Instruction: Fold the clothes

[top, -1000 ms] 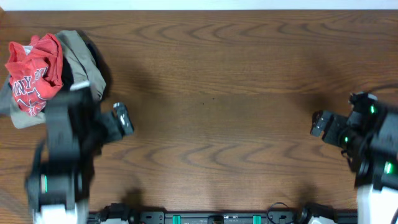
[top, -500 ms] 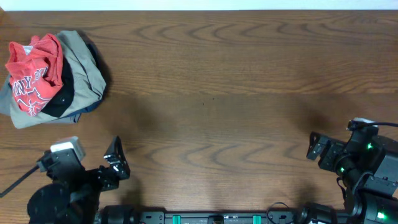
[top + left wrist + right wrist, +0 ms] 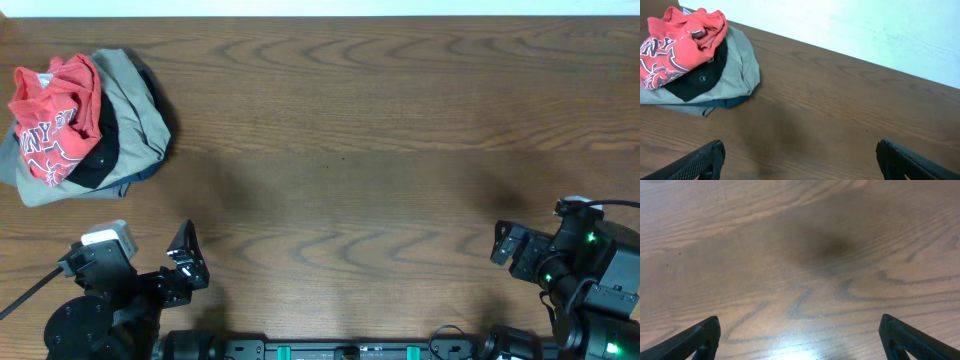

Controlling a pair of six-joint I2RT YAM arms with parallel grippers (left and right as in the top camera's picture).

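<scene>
Overhead: T-shirt (image 3: 55,115) lies well beyond left end effector (image 3: 188,262).

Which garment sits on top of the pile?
The coral-red T-shirt with the lettered print; the black garment and khaki-grey garment lie under it.

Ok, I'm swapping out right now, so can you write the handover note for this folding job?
Left gripper: open, empty, near left of the table.
Right gripper: open, empty, near right.
Coral-red T-shirt: crumpled atop the black garment and khaki-grey garment, far left corner.
Done: nothing folded.
To do: lift the shirt off them, spread it flat, fold it.
</scene>
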